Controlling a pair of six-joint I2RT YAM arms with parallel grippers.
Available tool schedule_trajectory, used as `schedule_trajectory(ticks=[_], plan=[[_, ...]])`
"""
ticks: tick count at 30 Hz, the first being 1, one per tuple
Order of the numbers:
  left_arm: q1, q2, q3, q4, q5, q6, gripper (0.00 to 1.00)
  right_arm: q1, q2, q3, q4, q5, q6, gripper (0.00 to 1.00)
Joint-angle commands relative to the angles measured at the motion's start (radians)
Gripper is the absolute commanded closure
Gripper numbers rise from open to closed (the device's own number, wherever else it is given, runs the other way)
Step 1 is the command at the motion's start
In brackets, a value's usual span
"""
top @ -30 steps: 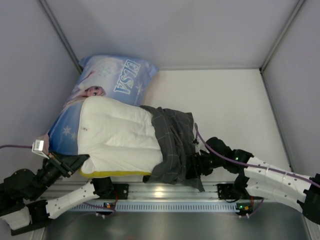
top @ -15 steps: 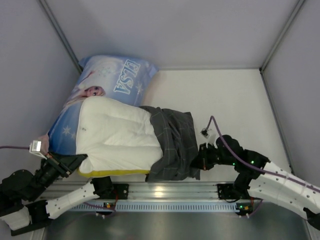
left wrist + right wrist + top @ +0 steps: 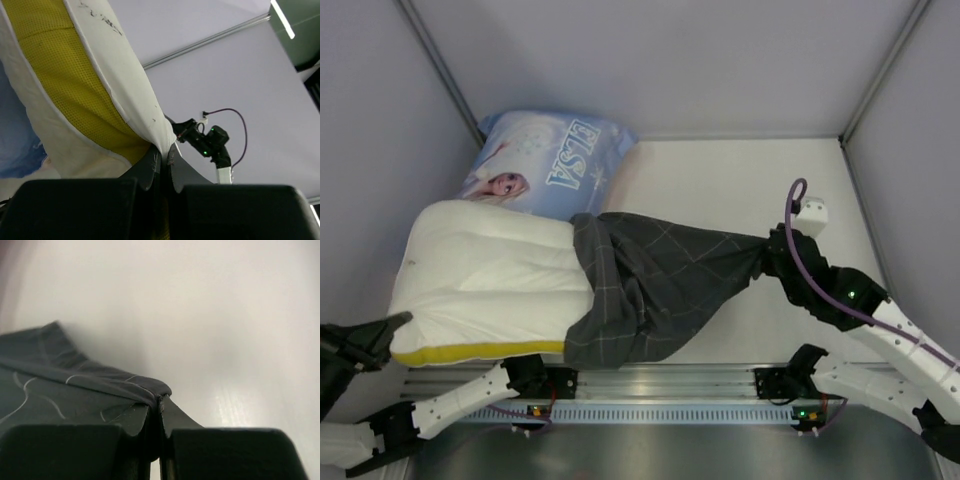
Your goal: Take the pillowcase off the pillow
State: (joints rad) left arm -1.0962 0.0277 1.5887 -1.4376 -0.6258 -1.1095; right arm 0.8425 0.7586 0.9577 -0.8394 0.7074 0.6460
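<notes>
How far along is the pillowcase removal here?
Done: most of the plump white quilted pillow with yellow piping lies bare. In hand: the right end effector grips the dark grey checked fabric pillowcase, holding it taut; the left end effector pinches the pillow's corner. Left: one pillow end sits inside the case.

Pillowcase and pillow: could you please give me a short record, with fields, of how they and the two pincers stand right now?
pillowcase: dark grey check, over the right end of the pillow only, pulled taut to the right
pillow: white with a yellow edge, mostly bare
left pincer: shut on a corner of the pillow
right pincer: shut on the pillowcase's right tip
background: blue ELSA pillow, back left
</notes>
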Motion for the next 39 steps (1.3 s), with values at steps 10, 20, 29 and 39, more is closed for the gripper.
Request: schedule_trajectory(ticks=[10,20,29,39], plan=[[0.032,-0.009,0.267,-0.070,-0.091,0.065,1.00,-0.454,0.088,0.265,0.040,0.132,-0.232,1.00],[0.032,-0.011,0.278,-0.070,-0.064,0.066,1.00,-0.892,0.249,0.476,0.060,-0.144,-0.252,1.00],[0.030,-0.008,0.275,-0.070,-0.094,0.068,1.00,-1.160,0.314,0.545,0.068,-0.440,-0.206,1.00],[0.029,0.017,0.114,-0.069,-0.097,0.068,1.00,-1.318,0.354,0.716,0.095,-0.701,-0.122,1.00]])
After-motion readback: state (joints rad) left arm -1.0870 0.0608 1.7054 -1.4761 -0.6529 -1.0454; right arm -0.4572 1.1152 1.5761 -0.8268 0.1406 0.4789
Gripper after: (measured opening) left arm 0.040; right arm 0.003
